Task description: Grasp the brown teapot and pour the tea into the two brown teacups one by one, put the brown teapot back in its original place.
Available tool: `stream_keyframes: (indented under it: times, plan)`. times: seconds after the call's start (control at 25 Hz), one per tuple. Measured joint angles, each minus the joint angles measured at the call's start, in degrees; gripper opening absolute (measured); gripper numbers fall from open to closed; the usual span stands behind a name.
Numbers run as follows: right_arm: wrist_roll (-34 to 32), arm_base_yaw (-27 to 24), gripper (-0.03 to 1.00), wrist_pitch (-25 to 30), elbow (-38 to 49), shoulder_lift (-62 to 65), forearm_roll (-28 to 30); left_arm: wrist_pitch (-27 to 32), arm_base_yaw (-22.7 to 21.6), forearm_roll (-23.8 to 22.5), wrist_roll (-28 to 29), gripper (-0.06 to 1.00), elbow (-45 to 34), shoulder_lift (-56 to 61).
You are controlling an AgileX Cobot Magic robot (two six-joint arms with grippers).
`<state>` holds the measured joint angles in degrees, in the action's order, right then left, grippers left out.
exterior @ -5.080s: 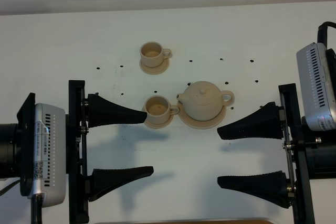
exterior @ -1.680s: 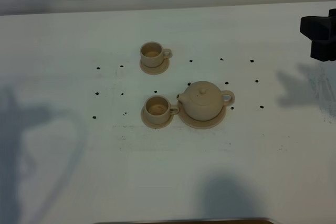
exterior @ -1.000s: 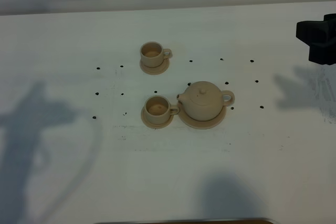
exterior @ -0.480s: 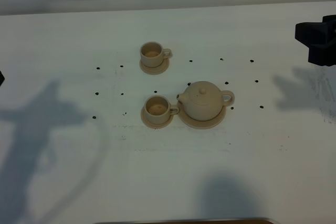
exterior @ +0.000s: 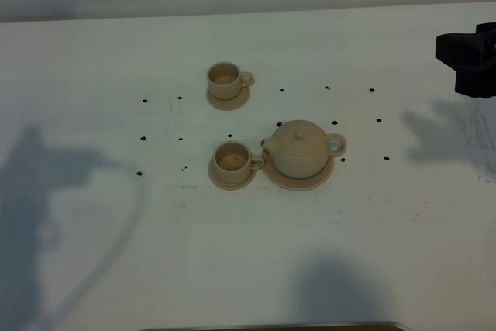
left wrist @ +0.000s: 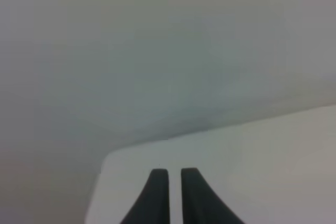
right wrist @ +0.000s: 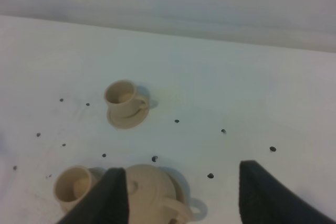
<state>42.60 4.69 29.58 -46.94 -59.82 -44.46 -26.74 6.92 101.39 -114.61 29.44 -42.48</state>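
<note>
Brown teapot [exterior: 298,151] sits lidded on its wide saucer [exterior: 301,182], middle of the white table [exterior: 232,253]. Its spout points at the near teacup [exterior: 231,160] just beside it; the 2nd teacup [exterior: 225,79] stands farther back, apart.

Ceramic: likely rigid, slick, chips easily, heavier if full. Best hold judged to be the loop handle [exterior: 335,143].

Right gripper [right wrist: 182,167] hovers to the right of the pot, fingers spread wide, empty. Left gripper [left wrist: 169,171] is off aside, fingers nearly together, nothing between them.

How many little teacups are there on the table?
2. The far teacup stands alone toward the back; the near teacup stands in front of it, just left of the teapot. None looks hidden.
</note>
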Motion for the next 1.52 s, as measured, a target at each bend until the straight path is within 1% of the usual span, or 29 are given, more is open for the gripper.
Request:
stream_keyframes:
  times: [0.12,0.2,0.44,0.52,0.64,0.72,0.76,0.88,1.0,1.04,1.08,1.24,1.28,1.36,1.52]
  plan:
    - [0.13,1.39,0.45,0.00,0.00,0.00,0.05,-3.00,0.00,0.00,2.70,0.12,0.00,0.00]
    - [0.18,2.01,0.45,0.13,0.00,0.00,0.19,-3.25,0.00,0.00,4.53,0.12,0.00,0.00]
    - [0.25,2.06,0.45,0.08,0.00,0.00,0.25,-3.25,0.00,0.00,13.27,0.12,0.00,0.00]
    - [0.25,2.06,0.45,0.08,0.00,0.00,0.25,-3.25,0.00,0.00,15.39,0.12,0.00,0.00]
    - [0.25,2.06,0.45,0.08,0.00,0.00,0.25,-3.14,0.00,0.00,15.72,0.12,1.77,0.00]
    - [0.25,2.06,0.45,0.08,0.00,0.00,0.25,-3.27,0.00,0.00,17.13,0.12,3.62,0.00]
    - [0.25,2.11,0.45,0.13,0.00,0.00,0.25,-3.45,0.00,0.00,18.58,0.12,4.12,0.00]
    - [0.25,2.11,0.45,0.51,0.00,0.00,0.20,-3.88,0.00,0.00,26.27,0.12,4.49,0.00]
    - [0.25,2.93,0.45,0.63,0.00,0.00,0.26,-3.00,0.00,0.00,32.47,0.12,4.54,0.00]
    - [0.25,3.46,0.45,0.76,0.00,0.00,0.47,-2.26,0.00,-0.05,32.22,0.12,4.54,0.00]
    - [0.18,4.00,0.45,0.83,0.00,0.00,0.91,-1.43,0.00,-0.05,30.23,0.12,4.54,0.00]
    - [0.18,5.17,0.45,0.57,0.00,0.00,1.60,3.21,0.00,-0.05,10.93,0.12,4.54,0.00]
    - [0.18,5.24,0.45,0.37,0.00,-0.08,1.60,4.03,0.00,-0.05,7.51,0.12,4.54,0.00]
    - [0.18,5.24,0.45,0.09,-0.05,-0.62,1.60,5.59,0.00,-0.11,3.84,0.12,4.54,0.00]
    - [0.18,5.24,0.45,-0.03,-0.05,-2.73,1.60,12.09,0.00,-0.01,-0.52,0.12,4.54,0.00]
